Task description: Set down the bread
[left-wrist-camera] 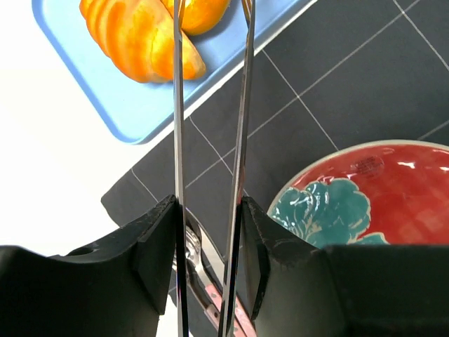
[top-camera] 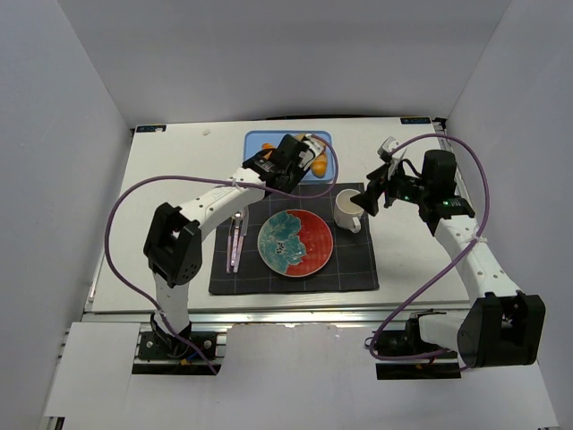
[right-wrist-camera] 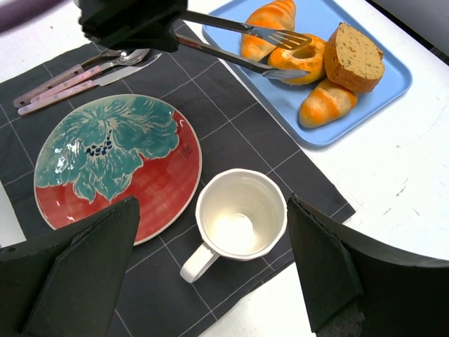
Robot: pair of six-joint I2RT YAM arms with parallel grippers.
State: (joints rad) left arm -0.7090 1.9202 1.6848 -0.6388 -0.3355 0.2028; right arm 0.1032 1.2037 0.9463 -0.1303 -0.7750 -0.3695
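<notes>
**Left tool on tongs at bread, right tool released**

Left tool (left-wrist-camera: 209, 239) clenched on metal tongs (right-wrist-camera: 238, 43). The tong tips straddle the bread (right-wrist-camera: 302, 57), one on each side; can't tell if they're pinching it. Bread sits on the blue tray (right-wrist-camera: 280, 105) at far centre of the surface, between a croissant (right-wrist-camera: 270, 21) and a cut roll (right-wrist-camera: 354, 57). Right tool (right-wrist-camera: 212, 210) is released, its jaws wide, hanging over the white mug (right-wrist-camera: 240, 217). Floral plate (right-wrist-camera: 161, 189) is left of the mug on the dark placemat (right-wrist-camera: 238, 119).
</notes>
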